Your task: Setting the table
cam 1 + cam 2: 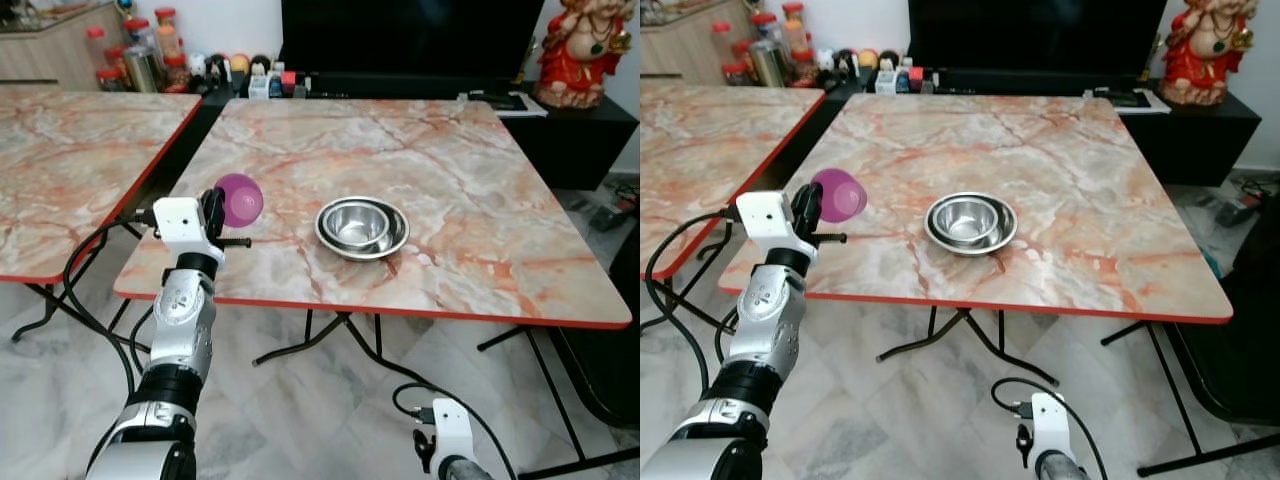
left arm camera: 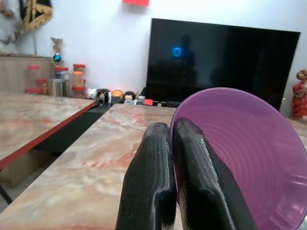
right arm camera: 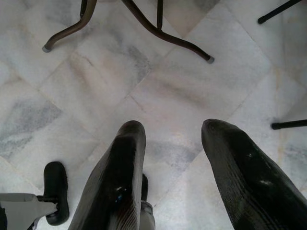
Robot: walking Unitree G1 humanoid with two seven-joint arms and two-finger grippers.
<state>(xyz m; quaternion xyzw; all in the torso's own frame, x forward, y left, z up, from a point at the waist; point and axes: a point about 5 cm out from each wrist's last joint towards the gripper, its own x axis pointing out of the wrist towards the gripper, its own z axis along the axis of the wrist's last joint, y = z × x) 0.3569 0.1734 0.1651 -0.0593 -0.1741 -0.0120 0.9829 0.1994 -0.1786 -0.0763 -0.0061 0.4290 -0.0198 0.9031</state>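
Marble tabletop (image 1: 470,180): your left gripper (image 1: 214,212), clamped on the purple cup (image 1: 240,199), sits at its near-left edge, steel bowls (image 1: 362,227) off to its right.

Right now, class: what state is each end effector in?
Left end effector: closed on the rim of the purple cup.
Right end effector: open, holding nothing, hanging over the floor.

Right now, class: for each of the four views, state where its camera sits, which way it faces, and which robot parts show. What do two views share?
Left eye: head, down at the marble table; left end effector holds a purple cup.
Right eye: same scene, with steel bowls.
Left wrist: along shut fingers on the cup's rim, facing the television.
Right wrist: down at floor; right end effector open.
Shared: cup, table.
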